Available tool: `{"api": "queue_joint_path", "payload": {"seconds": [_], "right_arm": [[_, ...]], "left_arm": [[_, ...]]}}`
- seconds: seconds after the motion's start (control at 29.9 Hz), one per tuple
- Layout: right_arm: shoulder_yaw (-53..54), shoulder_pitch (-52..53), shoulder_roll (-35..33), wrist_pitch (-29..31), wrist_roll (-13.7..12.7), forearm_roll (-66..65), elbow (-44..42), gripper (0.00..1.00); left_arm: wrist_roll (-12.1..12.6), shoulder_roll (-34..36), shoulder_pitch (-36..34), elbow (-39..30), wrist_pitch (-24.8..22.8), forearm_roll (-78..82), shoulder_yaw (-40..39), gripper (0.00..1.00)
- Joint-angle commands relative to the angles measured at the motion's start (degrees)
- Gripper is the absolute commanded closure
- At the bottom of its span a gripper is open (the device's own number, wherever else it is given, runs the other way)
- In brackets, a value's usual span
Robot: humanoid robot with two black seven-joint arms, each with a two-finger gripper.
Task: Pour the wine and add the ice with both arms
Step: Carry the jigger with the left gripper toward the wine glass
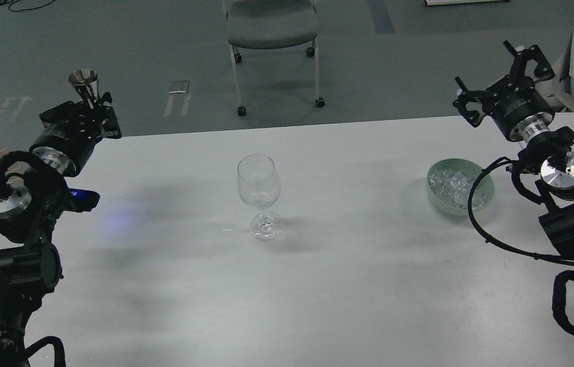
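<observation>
Head view, 1 frame. Glass (259, 184) stands upright near the centre of the table (348, 285), base (266, 226) flat, bowl apparently dry or nearly so; any wine in it is too clear to confirm. Ice (454, 184) sits heaped in a green bowl (485, 201) at the right side of the table, well apart from the glass.

Left gripper (92, 104) is raised over the table's far left edge, fingers pinching the stem of a small metal cup (83, 78), mouth up. Contents not visible; I judge the wine is in there. Right gripper (508, 76) is raised beyond the bowl, fingers spread wide, holding nothing.

Progress, as judged: neither pour nor ice done.

Risks from here:
1. The cup is held by a thin stem. A fast swing toward the glass could slop liquid over the wide rim onto the table.
2. The glass is tall on a narrow foot. A knock from the cup or a finger at rim height would tip it; nothing braces it.
3. Glass mouth is narrow. A tilt begun off-centre pours down the outside.
4. Cubes are small, clear, likely wet and slippery. 2 fingers may squeeze 1 out, or drag the light bowl.
5. A cube dropped from height could chip the glass or splash wine.
6. Both arms converging on the glass risks a collision; sequencing seems safer.
</observation>
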Motion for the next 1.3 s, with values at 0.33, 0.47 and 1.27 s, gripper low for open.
{"api": "queue_joint_path", "payload": {"seconds": [0.33, 0.47, 1.27], "right_arm": [[-0.09, -0.03, -0.74, 0.02, 0.0, 0.0, 0.08, 0.0], [-0.09, -0.03, -0.92, -0.07, 0.0, 0.0, 0.17, 0.0], [-0.01, -0.56, -1.09, 0.02, 0.0, 0.09, 0.25, 0.0]], "left_arm": [[1.62, -0.88, 2.61, -7.15, 0.07, 0.34, 8.35, 0.85], [1.71, -0.97, 3.76, -9.35, 0.07, 0.34, 8.53, 0.88], [2.59, 0.18, 8.86, -19.72, 3.14, 2.62, 14.86, 0.88]]}}
